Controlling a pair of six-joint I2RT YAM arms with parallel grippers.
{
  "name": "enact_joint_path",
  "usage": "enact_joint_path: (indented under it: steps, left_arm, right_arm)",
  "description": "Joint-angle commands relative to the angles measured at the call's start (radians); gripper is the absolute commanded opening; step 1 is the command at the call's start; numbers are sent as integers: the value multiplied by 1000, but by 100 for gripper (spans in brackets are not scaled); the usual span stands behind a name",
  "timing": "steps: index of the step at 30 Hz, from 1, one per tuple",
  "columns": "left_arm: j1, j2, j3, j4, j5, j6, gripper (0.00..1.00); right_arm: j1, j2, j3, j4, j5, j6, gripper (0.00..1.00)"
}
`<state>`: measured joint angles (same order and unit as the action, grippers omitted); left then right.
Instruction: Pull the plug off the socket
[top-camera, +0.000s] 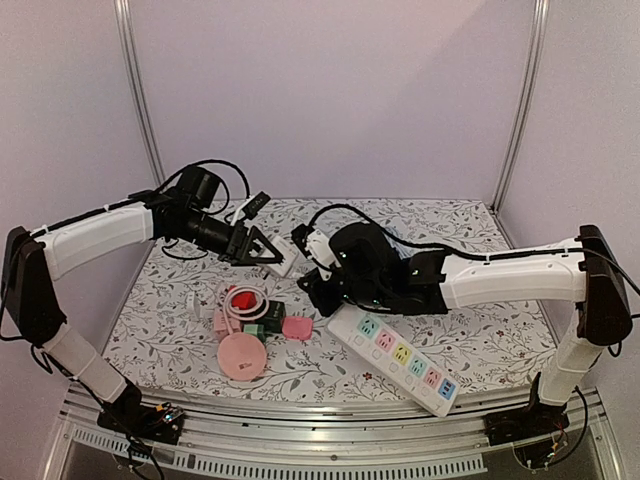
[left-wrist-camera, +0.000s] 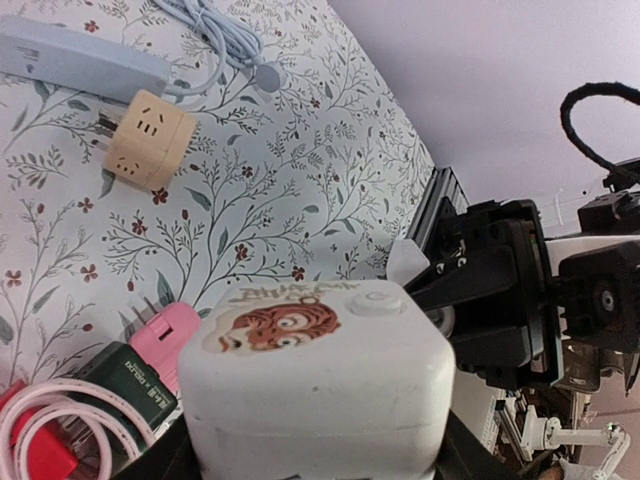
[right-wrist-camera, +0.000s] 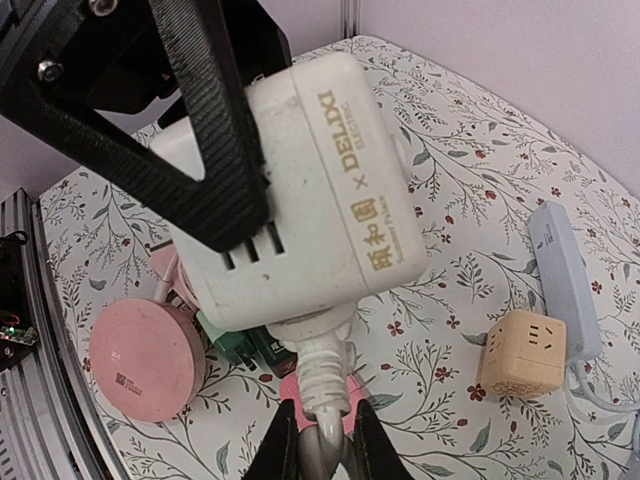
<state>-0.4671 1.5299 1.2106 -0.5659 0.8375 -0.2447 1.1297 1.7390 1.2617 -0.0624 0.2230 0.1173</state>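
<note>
The white socket (right-wrist-camera: 300, 190) is held off the table (top-camera: 490, 340), clamped at its sides between the half-spread fingers of the left gripper (top-camera: 272, 254). The plug (right-wrist-camera: 318, 345) is seated in its underside, and its ribbed stem is pinched by the right gripper (right-wrist-camera: 322, 440), whose jaws are nearly closed. A pink disc (right-wrist-camera: 145, 365) and a beige cube (right-wrist-camera: 520, 365) are seen on the table below.

Plain lilac walls (top-camera: 330, 90) are enclosing the floral-patterned counter (top-camera: 510, 340); two metal posts (top-camera: 140, 100) are standing at its rear corners.
</note>
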Motion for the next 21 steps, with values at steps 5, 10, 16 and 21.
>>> enact_joint_path:
  steps: [5, 10, 16, 21]
  left_arm:
    - [32, -35, 23, -76, -175, 22, 2]
    - [-8, -2, 58, -171, -385, 66, 2]
    - [-27, 26, 70, -206, -482, 76, 1]
    - [-29, 32, 75, -217, -478, 77, 1]
  right_arm:
    - [-32, -48, 51, -169, 23, 10, 0]
    - [2, -76, 111, -196, 32, -28, 0]
    - [24, -109, 135, -204, 45, -54, 0]
    - [30, -128, 132, -209, 53, -57, 0]
